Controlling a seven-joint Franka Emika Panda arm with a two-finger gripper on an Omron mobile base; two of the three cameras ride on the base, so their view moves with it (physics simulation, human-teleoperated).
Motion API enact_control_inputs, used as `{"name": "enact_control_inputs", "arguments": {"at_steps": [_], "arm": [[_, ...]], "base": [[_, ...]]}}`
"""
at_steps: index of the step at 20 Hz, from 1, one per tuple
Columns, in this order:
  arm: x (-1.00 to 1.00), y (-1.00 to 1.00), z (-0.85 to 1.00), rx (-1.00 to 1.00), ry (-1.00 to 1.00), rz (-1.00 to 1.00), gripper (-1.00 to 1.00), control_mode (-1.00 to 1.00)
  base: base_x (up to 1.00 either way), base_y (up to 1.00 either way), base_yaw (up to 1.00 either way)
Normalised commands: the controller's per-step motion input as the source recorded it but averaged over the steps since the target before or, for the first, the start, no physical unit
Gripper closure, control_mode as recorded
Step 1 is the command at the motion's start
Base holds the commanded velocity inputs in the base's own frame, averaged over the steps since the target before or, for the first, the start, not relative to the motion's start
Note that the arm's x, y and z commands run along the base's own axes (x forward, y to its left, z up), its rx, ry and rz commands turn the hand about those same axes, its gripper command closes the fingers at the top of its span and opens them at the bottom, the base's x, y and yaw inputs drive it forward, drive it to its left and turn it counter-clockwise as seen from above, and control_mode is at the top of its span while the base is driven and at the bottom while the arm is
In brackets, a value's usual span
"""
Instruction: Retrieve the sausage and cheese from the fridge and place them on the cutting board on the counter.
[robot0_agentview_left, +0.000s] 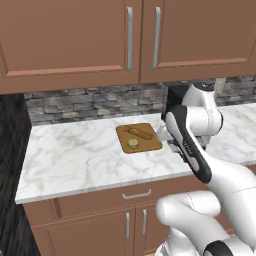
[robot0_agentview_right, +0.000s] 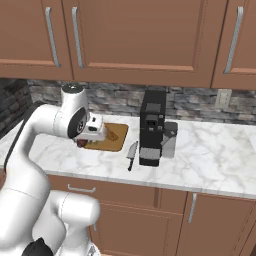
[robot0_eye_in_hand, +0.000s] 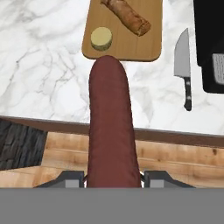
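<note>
Sausage (robot0_eye_in_hand: 110, 127) in end effector (robot0_eye_in_hand: 111, 177)

Marble counter (robot0_agentview_left: 75, 155) carries cutting board (robot0_agentview_left: 139, 138), knife (robot0_agentview_right: 131, 154) beside it, black coffee machine (robot0_agentview_right: 152, 134) further right.

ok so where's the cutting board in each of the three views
Left base view: cutting board sits mid-frame on the counter, just left of the arm.
Right base view: cutting board lies left of centre, partly behind the wrist, left of the knife.
Hand view: cutting board is at top centre, beyond the held sausage.
Shared landmark: the cheese on the board.
</note>
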Motion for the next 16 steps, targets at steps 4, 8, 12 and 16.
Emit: {"name": "enact_control_inputs", "arguments": {"at_steps": [4, 8, 12, 16], "arm": [[0.07, -0.06, -0.10, 0.00, 0.00, 0.09, 1.00, -1.00], [0.28, 0.03, -0.41, -0.10, 0.11, 0.00, 1.00, -1.00], [0.27, 0.03, -0.58, -0.11, 0.00, 0.04, 1.00, -1.00], [0.24, 0.03, -0.47, -0.01, 0.00, 0.05, 1.00, -1.00]], "base": [[0.00, 0.00, 0.00], [0.00, 0.00, 0.00], [0.00, 0.00, 0.00], [0.00, 0.00, 0.00]]}}
